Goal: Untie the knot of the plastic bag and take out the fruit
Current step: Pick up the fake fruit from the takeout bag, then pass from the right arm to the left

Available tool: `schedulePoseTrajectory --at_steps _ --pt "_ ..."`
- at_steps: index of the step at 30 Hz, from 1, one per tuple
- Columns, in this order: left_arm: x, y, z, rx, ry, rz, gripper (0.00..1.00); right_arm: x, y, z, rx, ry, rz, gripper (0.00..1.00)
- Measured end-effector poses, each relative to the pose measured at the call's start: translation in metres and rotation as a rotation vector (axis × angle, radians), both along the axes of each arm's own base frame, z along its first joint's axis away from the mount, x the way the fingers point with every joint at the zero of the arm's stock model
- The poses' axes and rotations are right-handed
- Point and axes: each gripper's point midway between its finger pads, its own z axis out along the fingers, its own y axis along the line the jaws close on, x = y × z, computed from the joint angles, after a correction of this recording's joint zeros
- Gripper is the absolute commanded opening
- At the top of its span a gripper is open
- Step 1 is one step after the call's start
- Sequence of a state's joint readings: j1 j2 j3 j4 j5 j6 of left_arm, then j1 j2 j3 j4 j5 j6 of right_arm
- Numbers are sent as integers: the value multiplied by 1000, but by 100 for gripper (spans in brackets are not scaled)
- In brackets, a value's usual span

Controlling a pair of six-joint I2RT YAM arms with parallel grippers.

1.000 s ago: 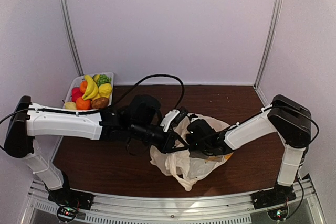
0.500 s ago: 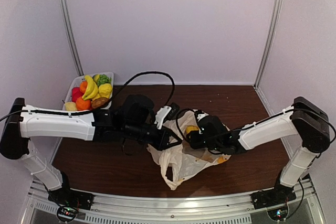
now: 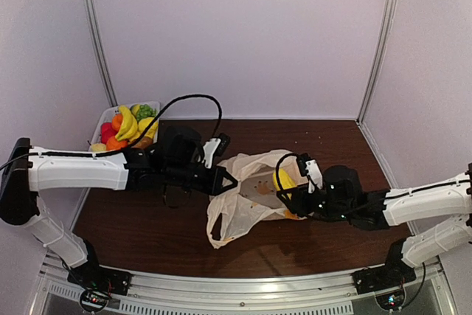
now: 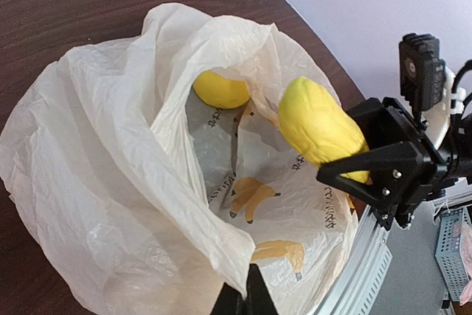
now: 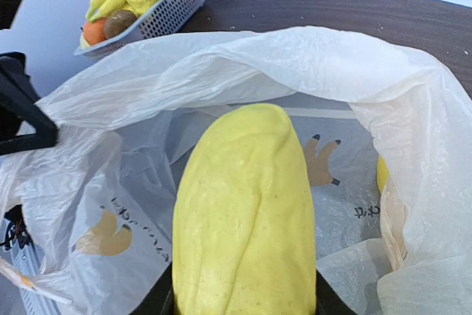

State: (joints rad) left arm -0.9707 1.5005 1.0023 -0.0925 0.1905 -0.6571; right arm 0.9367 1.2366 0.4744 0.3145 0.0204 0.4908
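Two fingers of my right gripper (image 4: 343,149) clamp the fruit (image 5: 243,212) from either side, held half apart by its width. In the right wrist view only their dark tips peek out beside it at the bottom edge, and the fruit's lower end is cut off there. It is a yellow oval, matte and faintly ridged lengthwise, held at the open mouth of the plastic bag (image 4: 110,153). My left gripper (image 4: 247,302) is pinched fully together on the bag's near rim, its tips barely in frame at the bottom of the left wrist view. The bag is thin, crinkly, translucent cream film printed with small orange-yellow bananas and dark lettering too small to read. A second fruit (image 4: 220,90), smooth and yellow, lies inside, half hidden by a fold. The bag rests on the dark brown wooden table (image 3: 147,226). Far to the left, well apart, a white slotted basket (image 3: 99,119) holds more toy fruit, too small to sort out fully.
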Motion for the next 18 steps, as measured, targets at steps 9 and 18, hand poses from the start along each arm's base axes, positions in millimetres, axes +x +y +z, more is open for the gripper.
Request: schedulePoseTrajectory --at_steps 9,18 --pt "5 -2 -1 -3 -16 3 52 -23 2 52 146 -104 122 35" --pt "-7 18 65 -134 -178 -17 76 -37 3 113 314 -228 189 38"
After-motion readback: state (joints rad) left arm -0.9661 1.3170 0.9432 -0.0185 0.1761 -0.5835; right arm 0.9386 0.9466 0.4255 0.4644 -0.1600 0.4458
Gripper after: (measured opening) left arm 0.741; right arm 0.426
